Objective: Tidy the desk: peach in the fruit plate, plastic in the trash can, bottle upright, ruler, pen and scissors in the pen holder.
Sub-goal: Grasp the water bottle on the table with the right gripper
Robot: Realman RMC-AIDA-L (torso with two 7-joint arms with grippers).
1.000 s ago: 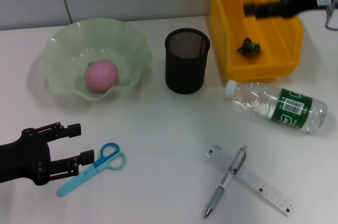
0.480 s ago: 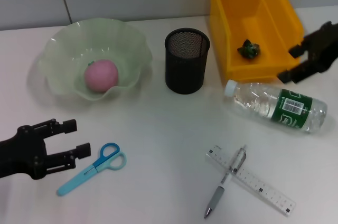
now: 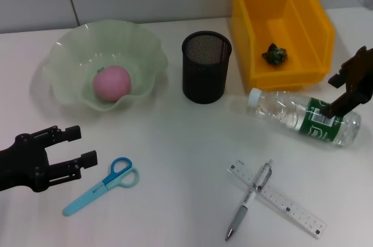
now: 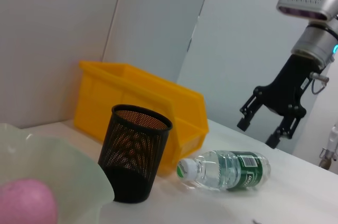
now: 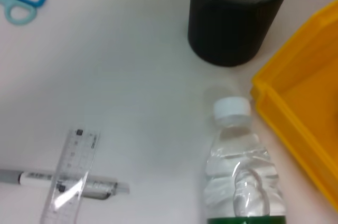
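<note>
The pink peach (image 3: 112,83) lies in the pale green fruit plate (image 3: 70,60). A green crumpled plastic (image 3: 274,53) sits inside the yellow bin (image 3: 315,31). On its side lies the clear bottle (image 3: 303,117), white cap toward the black mesh pen holder (image 3: 206,66). My right gripper (image 3: 335,94) hangs open just over the bottle's green label; the left wrist view shows that gripper (image 4: 257,132) above the bottle (image 4: 227,169). The pen (image 3: 249,200) lies across the clear ruler (image 3: 277,197). Blue scissors (image 3: 104,186) rest just right of my open, empty left gripper (image 3: 81,145).
The bin stands at the back right, close behind the bottle. In the right wrist view the bottle (image 5: 240,171) lies below the pen holder (image 5: 237,12) and left of the bin's wall (image 5: 306,118), with the ruler (image 5: 71,176) and scissors (image 5: 18,2) farther off.
My right gripper has left the space over the yellow bin and come down toward me to above the lying bottle. The left gripper has drifted slightly left, away from the scissors.
</note>
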